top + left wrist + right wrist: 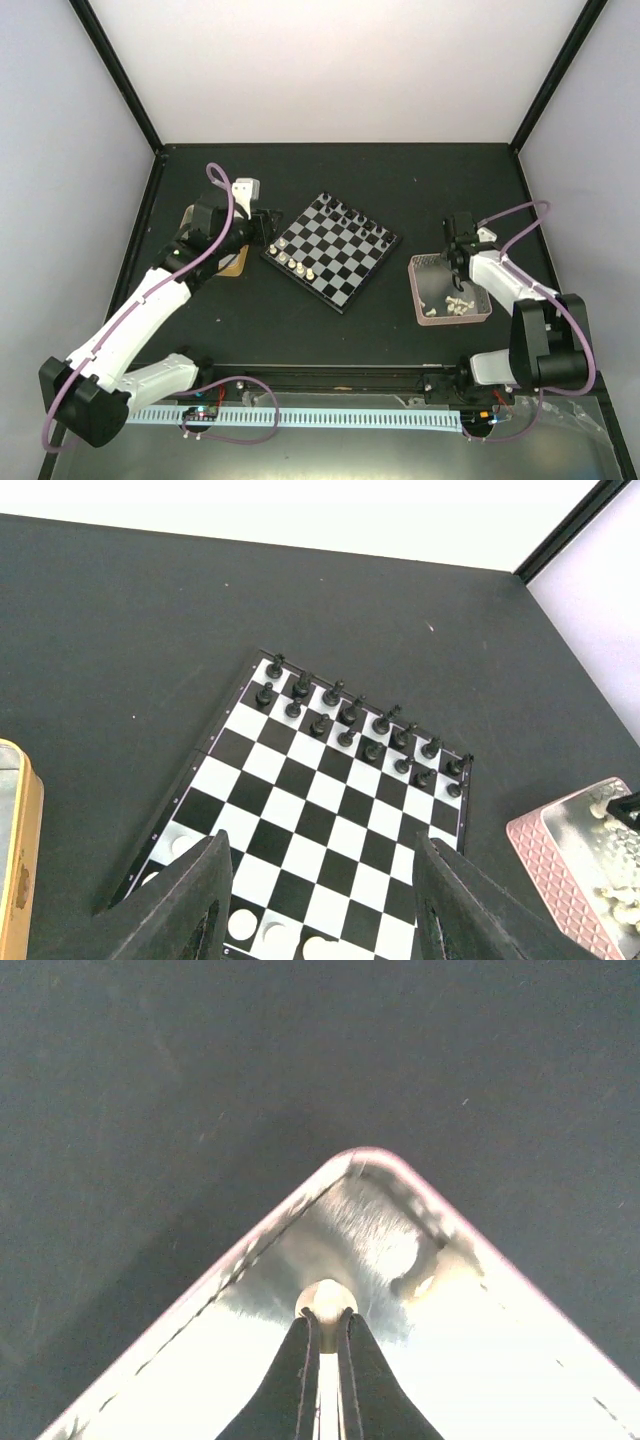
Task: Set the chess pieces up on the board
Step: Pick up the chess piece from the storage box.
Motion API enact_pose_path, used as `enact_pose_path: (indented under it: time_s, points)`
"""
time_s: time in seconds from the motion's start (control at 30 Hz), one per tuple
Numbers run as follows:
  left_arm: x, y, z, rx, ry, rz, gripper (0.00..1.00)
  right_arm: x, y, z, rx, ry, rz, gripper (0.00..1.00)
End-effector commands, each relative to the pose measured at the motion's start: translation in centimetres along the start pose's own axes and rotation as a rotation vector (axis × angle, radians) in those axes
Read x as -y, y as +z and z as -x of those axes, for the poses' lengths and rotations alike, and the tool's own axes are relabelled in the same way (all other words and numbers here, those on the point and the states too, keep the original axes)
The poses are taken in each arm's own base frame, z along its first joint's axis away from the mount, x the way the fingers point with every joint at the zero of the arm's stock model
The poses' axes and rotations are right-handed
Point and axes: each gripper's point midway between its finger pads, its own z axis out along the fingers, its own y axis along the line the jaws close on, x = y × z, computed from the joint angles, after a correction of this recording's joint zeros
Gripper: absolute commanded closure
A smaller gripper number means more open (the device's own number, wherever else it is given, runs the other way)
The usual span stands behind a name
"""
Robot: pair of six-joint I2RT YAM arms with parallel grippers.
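The board [333, 249] lies turned like a diamond at the table's middle. Black pieces [352, 216] fill its far right side, and they show in the left wrist view [345, 716] in two rows. A few cream pieces [291, 262] stand on its near left edge, and some show in the left wrist view [241, 924]. My left gripper [318, 880] is open and empty above the board's left corner [262, 228]. My right gripper [326, 1320] is shut on a cream piece [326, 1298] over the far corner of the pink tray [380, 1175]. In the top view it [452, 262] hangs over the tray [417, 290].
Several loose cream pieces [458, 304] lie in the pink tray. A yellow-rimmed tin [18, 850] sits left of the board, under my left arm in the top view [237, 263]. Black frame posts stand at the table's back corners.
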Motion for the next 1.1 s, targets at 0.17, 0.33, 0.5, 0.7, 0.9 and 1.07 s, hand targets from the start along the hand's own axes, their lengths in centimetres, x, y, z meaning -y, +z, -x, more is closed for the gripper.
enact_pose_path:
  time_s: [0.17,0.33,0.5,0.7,0.9,1.07]
  points:
    - [-0.1,0.7,0.0,-0.006,0.003,-0.005,0.48,-0.1,0.1,-4.2,-0.098,-0.107,0.028,0.89]
    - [-0.2,0.8,-0.1,-0.015,-0.008,-0.002,0.48,-0.1,0.3,-3.4,-0.084,-0.131,-0.003,0.66]
    - [-0.3,0.9,-0.2,-0.02,-0.012,0.003,0.48,-0.6,-0.1,-2.0,-0.048,-0.146,-0.015,0.62]
    - [-0.3,0.9,-0.3,-0.025,-0.012,0.004,0.48,-0.6,0.5,-2.3,-0.065,-0.162,-0.027,0.73]
    - [-0.4,0.9,-0.5,-0.031,-0.011,0.008,0.48,-0.6,0.9,-2.7,-0.074,-0.165,-0.03,0.89]
    - [-0.5,0.7,-0.5,-0.027,-0.01,0.012,0.48,-1.0,0.2,-2.0,-0.054,-0.171,-0.01,0.99]
